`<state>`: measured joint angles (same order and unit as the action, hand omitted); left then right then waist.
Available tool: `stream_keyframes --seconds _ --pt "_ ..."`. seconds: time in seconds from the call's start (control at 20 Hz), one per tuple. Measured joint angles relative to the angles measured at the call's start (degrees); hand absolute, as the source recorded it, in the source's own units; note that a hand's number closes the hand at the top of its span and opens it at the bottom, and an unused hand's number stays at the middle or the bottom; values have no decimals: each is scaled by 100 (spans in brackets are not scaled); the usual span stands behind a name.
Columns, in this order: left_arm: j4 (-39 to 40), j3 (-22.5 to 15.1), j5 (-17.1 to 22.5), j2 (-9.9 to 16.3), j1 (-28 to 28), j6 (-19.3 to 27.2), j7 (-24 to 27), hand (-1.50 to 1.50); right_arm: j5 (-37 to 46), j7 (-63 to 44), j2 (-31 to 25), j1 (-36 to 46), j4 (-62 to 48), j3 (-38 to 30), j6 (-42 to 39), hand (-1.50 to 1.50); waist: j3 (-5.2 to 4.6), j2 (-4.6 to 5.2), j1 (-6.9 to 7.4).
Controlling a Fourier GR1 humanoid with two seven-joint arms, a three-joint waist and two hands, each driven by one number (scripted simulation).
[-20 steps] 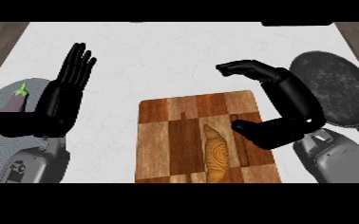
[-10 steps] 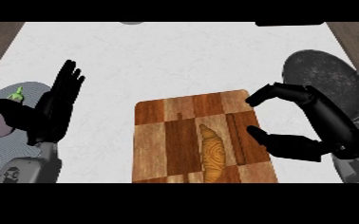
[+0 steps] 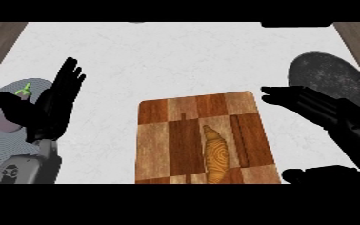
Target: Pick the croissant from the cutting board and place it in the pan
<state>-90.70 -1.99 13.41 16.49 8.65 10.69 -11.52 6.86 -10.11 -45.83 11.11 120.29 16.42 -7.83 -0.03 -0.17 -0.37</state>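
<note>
A wooden cutting board point(image 3: 197, 140) of light and dark strips is lying on the white counter point(image 3: 175, 57), near the middle of the near edge of the view. The croissant point(image 3: 216, 155) is lying on the board's right half, stretched from far to near, with its pointed far tip near the board's centre and its wider near end close to the board's near edge. Nothing is touching it.

The right hand point(image 3: 330, 119) is hanging just right of the board. Its fingers point(image 3: 288, 97) are reaching out straight toward the left, their tips sitting over the counter just beyond the board's far right corner, and its thumb point(image 3: 306, 175) is showing lower down, near the board's near right corner. The hand is spread wide and grasping nothing; the croissant is lying apart from it, to the left of the gap between fingers and thumb.

The dark round pan point(image 3: 325, 74) is sitting on the counter at the far right, behind the right hand, which is covering its near edge.

The left hand point(image 3: 53, 107) is resting at the left edge, fingers straight and pointing far, released and holding nothing. It is standing well apart from the board. Behind it, at the left edge, a grey plate point(image 3: 10, 140) is showing, with a small object with a green stalk point(image 3: 25, 90) on it; it is possibly a vegetable, but too much is hidden to tell.
</note>
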Motion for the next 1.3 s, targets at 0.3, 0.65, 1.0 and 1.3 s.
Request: stream_keyframes --seconds 0.3,0.65,1.0,1.3 --pt "41 -26 -32 -2 91 -111 -41 0 382 -1188 -51 1117 -40 643 -906 -150 -11 20 140" --pt "53 -13 -95 -95 173 -51 -77 0 768 -2394 479 2079 -427 1738 -2008 -150 -13 22 161" --pt "-85 27 -143 -87 53 -55 -135 0 281 -3475 982 2469 -812 2337 -3246 -150 -9 10 119" --pt "-5 141 -154 -98 78 -121 -97 0 398 -3788 1364 2645 -795 2693 -3617 -150 -5 3 63"
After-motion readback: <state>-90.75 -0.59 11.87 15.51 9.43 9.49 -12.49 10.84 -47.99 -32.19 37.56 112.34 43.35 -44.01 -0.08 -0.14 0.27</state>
